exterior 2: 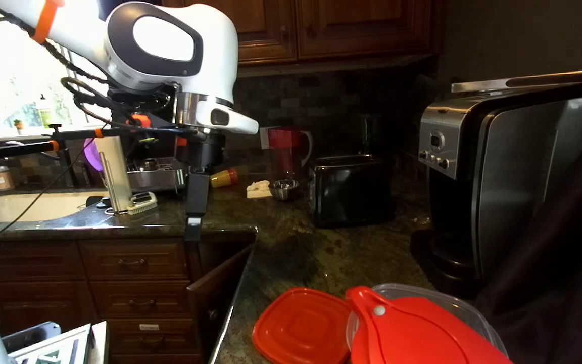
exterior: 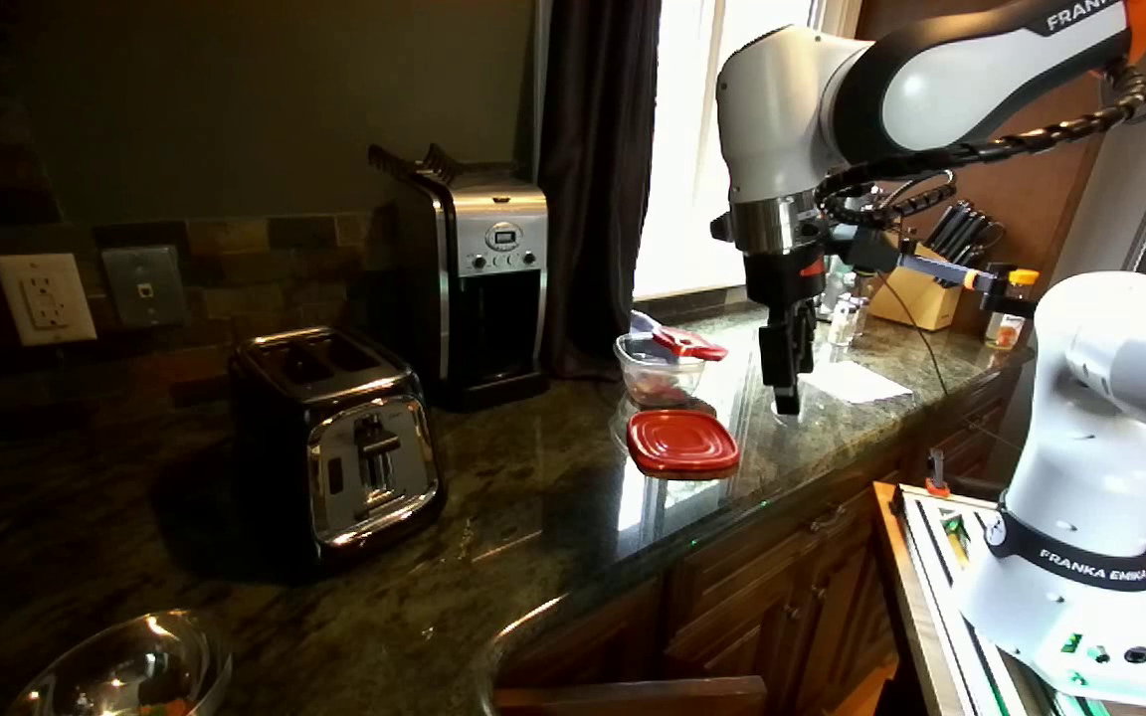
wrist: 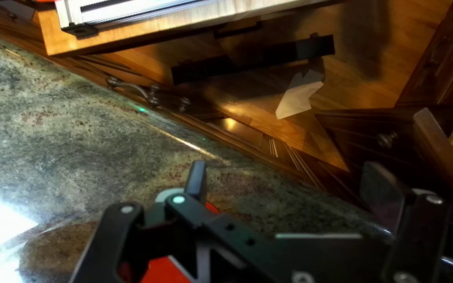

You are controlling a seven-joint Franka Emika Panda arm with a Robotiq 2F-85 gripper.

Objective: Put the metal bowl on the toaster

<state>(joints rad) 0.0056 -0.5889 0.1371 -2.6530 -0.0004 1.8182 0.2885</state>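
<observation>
One black band (exterior: 1080, 567) reads FRANKA EMIKA on the arm (exterior: 961, 94), its gripper (wrist: 289, 186) spread wide.

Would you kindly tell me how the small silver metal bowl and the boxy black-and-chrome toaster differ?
The small silver metal bowl is round, whereas the boxy black-and-chrome toaster has flat sides. The bowl is lower and narrower than the toaster. The bowl has one wide open mouth, while the toaster has two narrow slots on top. Both look shiny and stand upright on the dark stone counter.
</observation>
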